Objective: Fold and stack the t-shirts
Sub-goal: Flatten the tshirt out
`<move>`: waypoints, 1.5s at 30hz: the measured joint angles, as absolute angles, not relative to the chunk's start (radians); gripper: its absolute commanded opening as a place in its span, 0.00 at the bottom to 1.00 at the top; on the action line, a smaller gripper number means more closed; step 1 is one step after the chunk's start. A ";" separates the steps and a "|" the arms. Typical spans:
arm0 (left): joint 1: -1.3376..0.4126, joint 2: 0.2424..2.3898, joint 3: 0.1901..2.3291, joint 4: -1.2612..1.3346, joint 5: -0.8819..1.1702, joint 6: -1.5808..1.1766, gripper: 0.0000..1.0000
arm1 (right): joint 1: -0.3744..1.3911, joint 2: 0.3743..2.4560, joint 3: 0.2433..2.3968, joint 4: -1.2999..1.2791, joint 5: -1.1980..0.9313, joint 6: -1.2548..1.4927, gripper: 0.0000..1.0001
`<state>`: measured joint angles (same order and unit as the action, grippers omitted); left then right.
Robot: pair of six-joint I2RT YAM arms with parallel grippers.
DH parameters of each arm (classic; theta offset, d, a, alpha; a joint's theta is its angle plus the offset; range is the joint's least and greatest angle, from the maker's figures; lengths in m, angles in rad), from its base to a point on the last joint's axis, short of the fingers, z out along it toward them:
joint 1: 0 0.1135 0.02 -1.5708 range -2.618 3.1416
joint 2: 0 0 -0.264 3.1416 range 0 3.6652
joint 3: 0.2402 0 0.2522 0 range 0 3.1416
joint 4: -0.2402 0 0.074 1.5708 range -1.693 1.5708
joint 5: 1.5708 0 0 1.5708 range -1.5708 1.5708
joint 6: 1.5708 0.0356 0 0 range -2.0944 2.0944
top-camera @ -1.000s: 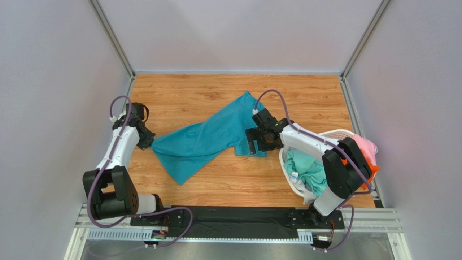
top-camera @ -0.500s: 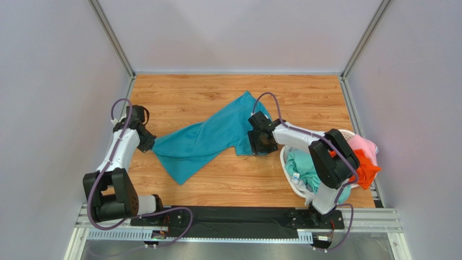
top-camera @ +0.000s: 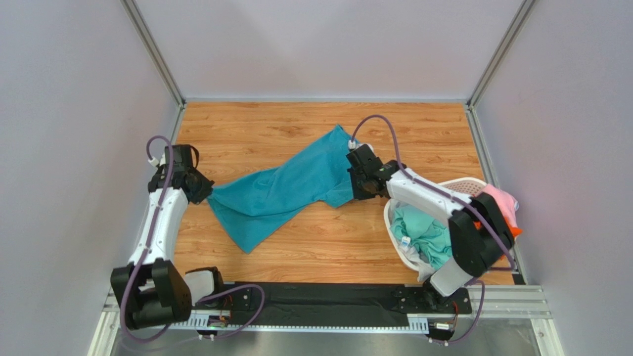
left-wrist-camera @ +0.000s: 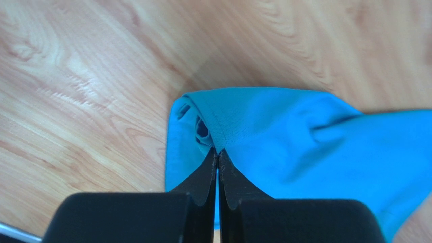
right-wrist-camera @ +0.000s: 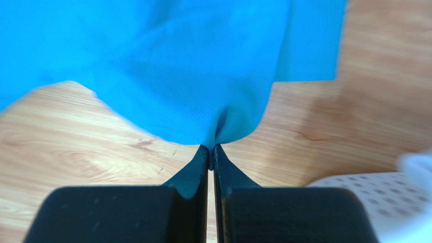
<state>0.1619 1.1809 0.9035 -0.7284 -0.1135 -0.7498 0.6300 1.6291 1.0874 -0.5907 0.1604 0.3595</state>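
R gripper (right-wrist-camera: pixel 210 148) pinched tight on teal t-shirt (top-camera: pixel 290 189), right edge; L gripper (left-wrist-camera: pixel 218 152) clamped on its left corner. Shirt sprawls diagonally across bench (top-camera: pixel 245 126), beside basket (top-camera: pixel 464 182). Cloth soft, light, droopy, so you'd best hold hem corners and keep tension.

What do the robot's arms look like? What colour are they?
The left arm and right arm have white links with chunky black joints. A thin purple cable loops along each. The left gripper and right gripper are black, with two tapered fingers each.
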 measured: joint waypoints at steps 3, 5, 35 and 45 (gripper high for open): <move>0.162 1.087 0.904 -0.714 -0.064 -0.749 0.00 | 0.630 1.504 1.115 -0.597 0.192 0.344 0.00; 0.162 1.022 0.910 -0.715 -0.032 -0.749 0.00 | 0.630 1.427 1.161 -0.597 0.214 0.329 0.00; 0.162 0.612 1.723 -0.823 0.025 -0.712 0.00 | 0.630 1.124 2.149 -0.751 -0.014 0.067 0.00; 0.162 0.831 1.383 -0.753 0.049 -0.752 0.00 | 0.485 1.442 2.102 -0.642 -0.012 0.073 0.00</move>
<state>0.1616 0.8307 1.3830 -0.7528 0.0494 -0.7521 0.4854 1.4422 2.1021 -0.6422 -0.0116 0.0727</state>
